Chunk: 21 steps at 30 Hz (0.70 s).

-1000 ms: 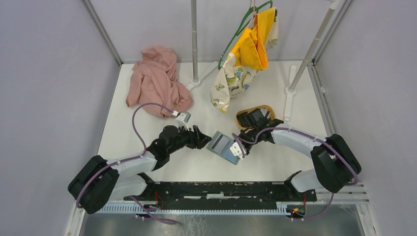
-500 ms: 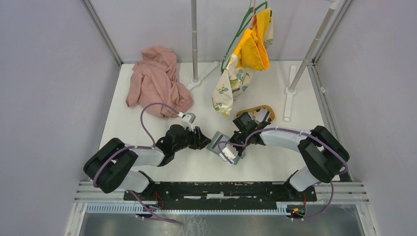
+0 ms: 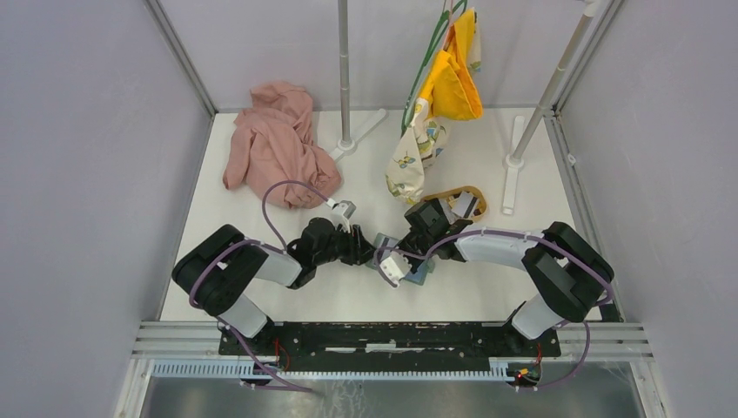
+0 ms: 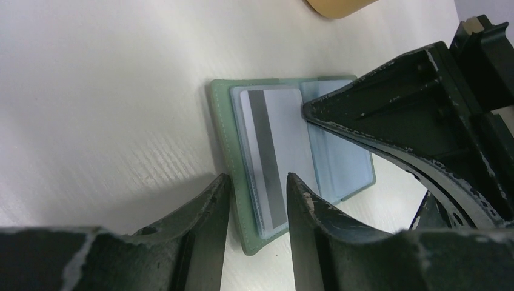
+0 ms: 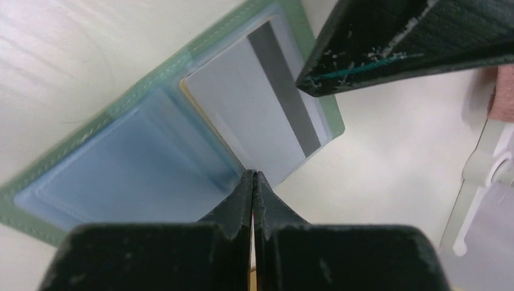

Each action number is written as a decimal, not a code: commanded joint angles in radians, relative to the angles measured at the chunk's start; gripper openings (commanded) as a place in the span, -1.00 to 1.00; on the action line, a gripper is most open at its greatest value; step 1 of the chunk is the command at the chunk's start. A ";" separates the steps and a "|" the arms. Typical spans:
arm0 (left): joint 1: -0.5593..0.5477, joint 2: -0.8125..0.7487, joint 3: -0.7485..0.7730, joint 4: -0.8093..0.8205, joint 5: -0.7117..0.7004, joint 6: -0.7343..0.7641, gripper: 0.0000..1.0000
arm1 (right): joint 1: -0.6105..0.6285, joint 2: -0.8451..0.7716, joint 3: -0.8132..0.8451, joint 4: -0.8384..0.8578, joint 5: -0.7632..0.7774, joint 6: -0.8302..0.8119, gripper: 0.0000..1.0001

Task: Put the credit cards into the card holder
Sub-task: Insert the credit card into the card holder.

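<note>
Centre frame, the open card holder (image 4: 221, 133) lies on the surface (image 4: 91, 91), a striped credit card (image 4: 276, 151) at one sleeve. The right pincer (image 5: 253, 176), clenched empty, seems to pin the fold. The left pincer (image 4: 257, 182), released, straddles the card's end. A skewed push could jam the card or skid the holder.

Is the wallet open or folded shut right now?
Open: the wallet lies flat, both inner pockets showing, a grey card on one side.

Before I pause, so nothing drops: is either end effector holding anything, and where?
Nothing seems held: left end effector open astride the card's end; right end effector shut, tip on the wallet.
</note>
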 commanded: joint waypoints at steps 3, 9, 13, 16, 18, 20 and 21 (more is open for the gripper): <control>0.004 0.003 0.028 0.068 0.053 -0.002 -0.09 | 0.015 -0.007 -0.024 0.161 -0.003 0.171 -1.00; 0.004 -0.040 0.007 0.043 0.000 -0.013 -0.08 | 0.012 -0.026 -0.001 0.130 -0.068 0.241 -1.00; 0.004 -0.101 -0.029 0.036 -0.043 -0.021 -0.04 | -0.030 -0.060 0.028 0.042 -0.171 0.258 -0.97; 0.004 -0.169 -0.070 0.052 -0.065 -0.026 -0.01 | -0.060 -0.089 0.033 -0.010 -0.253 0.261 -0.95; 0.004 -0.229 -0.100 0.054 -0.092 -0.024 0.03 | -0.070 -0.106 0.038 -0.019 -0.276 0.311 -0.89; 0.004 -0.296 -0.121 0.050 -0.118 -0.023 0.11 | -0.081 -0.104 0.049 -0.016 -0.281 0.378 -0.87; 0.004 -0.322 -0.128 0.043 -0.131 -0.026 0.16 | -0.087 -0.101 0.053 -0.013 -0.281 0.397 -0.87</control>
